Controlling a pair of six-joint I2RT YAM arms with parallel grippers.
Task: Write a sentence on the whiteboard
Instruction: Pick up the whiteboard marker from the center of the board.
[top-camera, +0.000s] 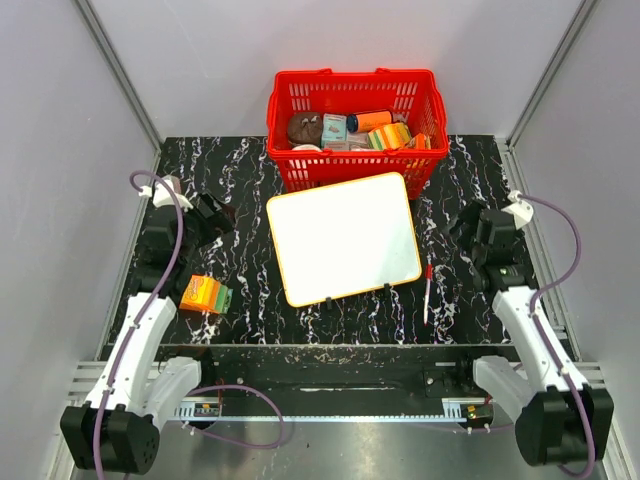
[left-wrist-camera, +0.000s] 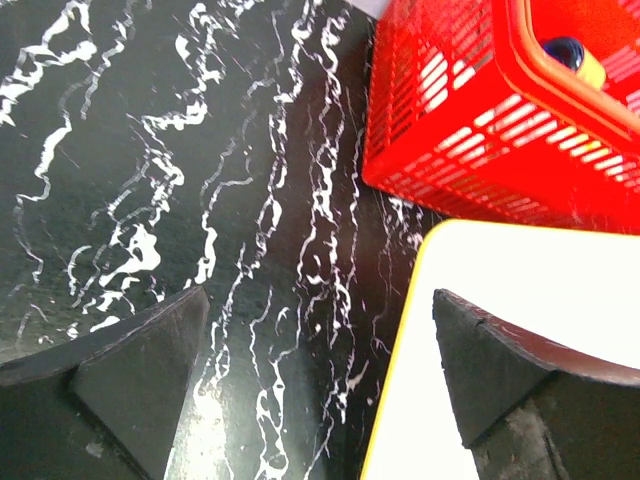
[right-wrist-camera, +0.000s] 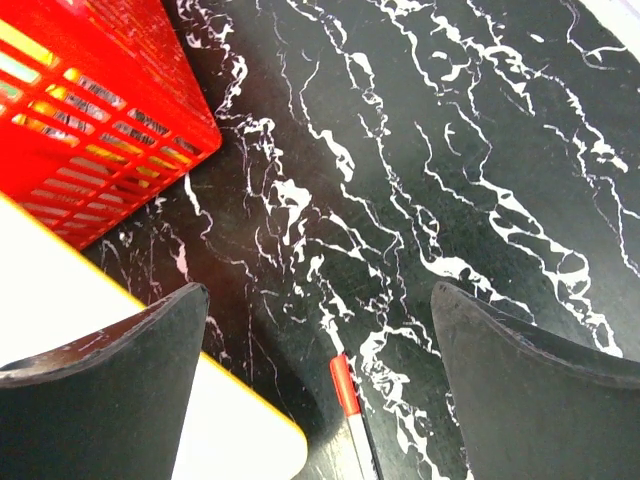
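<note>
The whiteboard (top-camera: 343, 238) lies flat in the middle of the black marble table, its white face blank; no sentence shows on it. Its yellow rim also shows in the left wrist view (left-wrist-camera: 520, 290) and the right wrist view (right-wrist-camera: 240, 430). A red-capped white marker (top-camera: 428, 292) lies on the table right of the board, and in the right wrist view (right-wrist-camera: 348, 400) it lies between my fingers. My left gripper (top-camera: 222, 222) is open and empty, left of the board. My right gripper (top-camera: 462, 232) is open and empty, above the marker's cap end.
A red basket (top-camera: 356, 128) with several items stands behind the whiteboard, touching or nearly touching its far edge. A small orange and green box (top-camera: 206, 294) lies at the left front. Grey walls close in the table on three sides.
</note>
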